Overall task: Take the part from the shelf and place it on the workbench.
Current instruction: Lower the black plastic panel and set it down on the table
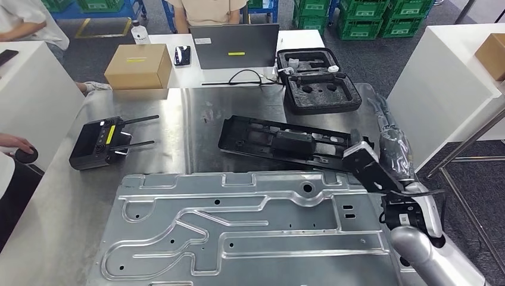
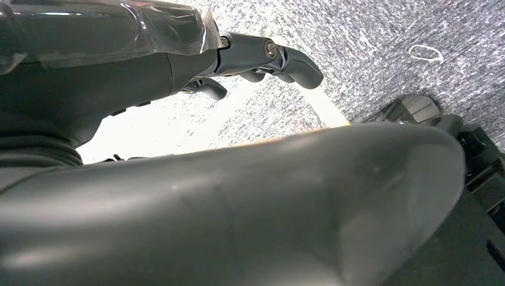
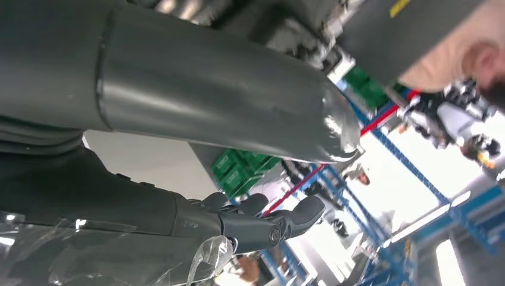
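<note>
The black part (image 1: 284, 143) lies on the steel table (image 1: 65, 208), mid-frame. The right hand (image 1: 387, 128), beside its end, holds nothing, fingers apart; the left hand (image 2: 262, 59) likewise.

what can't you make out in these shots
- Long black plastic part, head view: its right end is hidden behind the right hand and wrist camera, so any contact is unclear.
- Large embossed grey metal panel, head view: near edge cut off by the frame.
- Left hand, left wrist view: the thick grey thumb blocks most of the picture; nothing seen in its fingers.
</note>
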### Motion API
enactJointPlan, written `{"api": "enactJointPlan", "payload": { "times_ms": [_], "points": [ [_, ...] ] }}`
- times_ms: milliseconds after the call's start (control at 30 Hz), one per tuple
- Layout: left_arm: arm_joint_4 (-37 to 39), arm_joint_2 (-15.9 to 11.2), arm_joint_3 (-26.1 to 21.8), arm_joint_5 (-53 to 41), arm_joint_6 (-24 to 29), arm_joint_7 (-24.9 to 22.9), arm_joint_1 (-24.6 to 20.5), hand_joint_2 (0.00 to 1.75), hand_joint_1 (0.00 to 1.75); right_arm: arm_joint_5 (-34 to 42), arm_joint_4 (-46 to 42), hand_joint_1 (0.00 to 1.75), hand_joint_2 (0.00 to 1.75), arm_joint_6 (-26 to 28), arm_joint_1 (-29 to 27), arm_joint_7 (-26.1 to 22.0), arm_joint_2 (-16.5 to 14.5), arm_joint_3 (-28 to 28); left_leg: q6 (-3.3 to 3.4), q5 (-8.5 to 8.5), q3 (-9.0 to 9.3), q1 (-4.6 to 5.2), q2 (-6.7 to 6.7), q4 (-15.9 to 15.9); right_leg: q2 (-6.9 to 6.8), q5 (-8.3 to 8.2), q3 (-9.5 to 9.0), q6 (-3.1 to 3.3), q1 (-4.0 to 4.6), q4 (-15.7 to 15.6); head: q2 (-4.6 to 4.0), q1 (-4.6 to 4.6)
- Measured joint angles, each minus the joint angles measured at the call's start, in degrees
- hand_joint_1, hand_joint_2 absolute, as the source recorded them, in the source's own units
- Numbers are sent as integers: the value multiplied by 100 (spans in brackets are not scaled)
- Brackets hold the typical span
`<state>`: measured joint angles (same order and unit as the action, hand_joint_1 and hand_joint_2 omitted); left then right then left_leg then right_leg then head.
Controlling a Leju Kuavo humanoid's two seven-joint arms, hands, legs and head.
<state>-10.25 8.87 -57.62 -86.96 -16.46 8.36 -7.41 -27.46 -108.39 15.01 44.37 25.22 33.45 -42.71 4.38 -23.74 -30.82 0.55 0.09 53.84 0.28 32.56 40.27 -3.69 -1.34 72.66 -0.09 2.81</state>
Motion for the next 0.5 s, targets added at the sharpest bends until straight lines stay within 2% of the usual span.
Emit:
{"api": "enactJointPlan", "payload": {
  "times_ms": [33,100,133,167,267,333,367,433,467,500],
  "points": [
    [0,0,-1,0,0,4,4,0,0,-69,-58,0,0,-53,-77,-23,3,0,-8,-5,4,-10,-4,7,-3,-129,-73,-18,-14,-150,0,0],
    [0,-2,-2,1,0,10,5,0,0,-219,-182,0,0,-122,-213,-59,8,0,-57,-37,8,-28,-10,45,-10,-513,-470,-71,-51,-952,0,-1],
    [0,-7,-3,1,0,11,-1,0,0,-287,-248,0,0,-135,-270,-67,8,-1,-95,-66,-1,-26,-13,79,1,-643,-644,-68,-63,-1313,0,0],
    [0,-13,-4,1,0,15,-6,0,0,-344,-314,0,0,-139,-328,-70,8,-1,-132,-87,-14,-15,-16,107,12,-708,-750,-49,-69,-1543,0,1],
    [0,-28,-9,0,0,22,0,0,0,-530,-488,0,0,-142,-474,-72,9,-2,-196,-101,-40,-8,-23,133,33,-728,-768,79,-48,-1633,0,4],
    [0,-35,-13,1,0,22,3,0,0,-732,-586,0,0,-151,-522,-71,13,3,-242,-250,-127,-35,-20,347,26,-742,-765,142,-50,-1638,0,4],
    [0,-37,-14,1,0,22,1,0,0,-832,-637,0,0,-158,-540,-70,16,8,-274,-418,-248,-47,-18,635,22,-748,-764,169,-54,-1642,0,4],
    [0,-37,-15,2,-1,21,1,0,0,-992,-722,0,0,-170,-600,-69,25,17,-322,-817,-613,-58,-16,1464,21,-752,-754,198,-45,-1642,0,4],
    [0,-37,-16,3,-2,15,3,0,0,-1058,-753,0,0,-174,-645,-71,28,19,-327,-938,-769,-60,-16,1807,21,-753,-751,202,-38,-1641,0,4],
    [0,-37,-16,4,-2,5,5,0,0,-1119,-780,0,0,-173,-694,-74,30,20,-318,-955,-839,-58,-17,1953,21,-754,-752,203,-29,-1641,0,4]
  ]
}}
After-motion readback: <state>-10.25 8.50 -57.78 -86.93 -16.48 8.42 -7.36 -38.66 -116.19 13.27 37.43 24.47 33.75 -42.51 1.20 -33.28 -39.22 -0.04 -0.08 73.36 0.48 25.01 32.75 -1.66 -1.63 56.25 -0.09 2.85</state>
